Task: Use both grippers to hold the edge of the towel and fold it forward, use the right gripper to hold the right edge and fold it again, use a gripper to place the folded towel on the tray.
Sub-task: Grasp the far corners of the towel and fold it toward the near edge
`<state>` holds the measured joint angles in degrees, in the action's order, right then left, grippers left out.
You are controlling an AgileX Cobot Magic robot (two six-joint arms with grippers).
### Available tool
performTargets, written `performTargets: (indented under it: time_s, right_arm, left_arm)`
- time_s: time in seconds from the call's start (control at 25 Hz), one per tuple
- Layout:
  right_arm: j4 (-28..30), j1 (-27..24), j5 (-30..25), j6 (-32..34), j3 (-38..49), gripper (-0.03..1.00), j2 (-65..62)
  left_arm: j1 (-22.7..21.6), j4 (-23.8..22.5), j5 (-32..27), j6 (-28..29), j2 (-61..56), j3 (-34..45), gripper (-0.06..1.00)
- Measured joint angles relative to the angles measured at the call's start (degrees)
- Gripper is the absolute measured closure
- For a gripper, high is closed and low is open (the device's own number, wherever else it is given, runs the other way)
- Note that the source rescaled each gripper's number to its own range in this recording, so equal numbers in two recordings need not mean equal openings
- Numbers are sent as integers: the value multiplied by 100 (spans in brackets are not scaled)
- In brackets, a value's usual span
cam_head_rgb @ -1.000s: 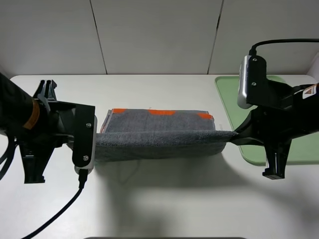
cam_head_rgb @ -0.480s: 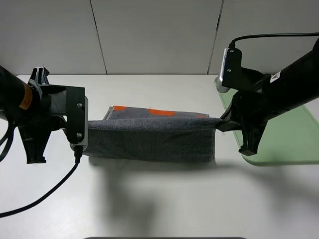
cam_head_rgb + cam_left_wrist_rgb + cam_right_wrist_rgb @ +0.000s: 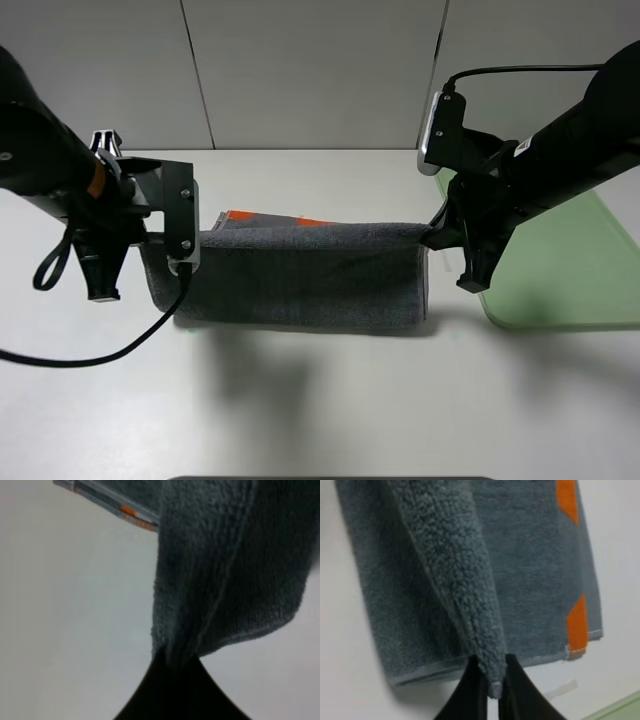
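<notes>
In the exterior high view, one towel (image 3: 310, 280) is seen at the middle of the frame, its long axis running left to right across the worktop (image 3: 320, 410). One long edge is raised and stretched taut between two end effectors, with the cloth hanging from it to the worktop. The left end effector (image 3: 196, 243) is closed on the left corner of that edge and the right end effector (image 3: 432, 237) on the right corner. A strip of the orange band (image 3: 268, 217) shows just above the raised edge, so the forward fold is judged to turn on laying the held edge down toward the upper part of the frame, onto that band. One tray (image 3: 590, 280) lies at the right, just beside the towel's right end; the right arm is judged the nearer to it. In the left wrist view, the towel (image 3: 230, 570) is gathered into the pinch of the left end effector (image 3: 175, 665) at the lower middle, and a bit of the orange band (image 3: 127, 510) is seen at the upper left. In the right wrist view, a ridge of the towel (image 3: 455, 570) is clamped in the right end effector (image 3: 492, 682) at the lower middle, two patches of the orange band (image 3: 567, 500) lie at the right, and a corner of the tray (image 3: 622, 707) appears at the lower right.
</notes>
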<state>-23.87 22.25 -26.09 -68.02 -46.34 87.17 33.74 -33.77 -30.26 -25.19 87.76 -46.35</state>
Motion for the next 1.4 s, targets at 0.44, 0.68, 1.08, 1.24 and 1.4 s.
performTargets:
  time_s: [0.44,0.68,1.08,1.24,1.4]
  right_arm:
    - [95,0,448,-5,0,97,21]
    - [107,-17,596,-5,0,97,21]
    - [107,-17,770,-5,0,97,215]
    - [108,-17,895,-5,0,97,300]
    - [119,-17,1043,-5,0,97,306]
  left_arm:
    - [-25,-6,-102,-33,1051,-784,94]
    - [-25,-11,-54,-33,1223,-1091,94]
    - [-32,-107,68,-33,1234,-1116,94]
    - [-32,-112,73,-28,1234,-1116,94]
    - [-32,-123,73,-28,1234,-1116,94]
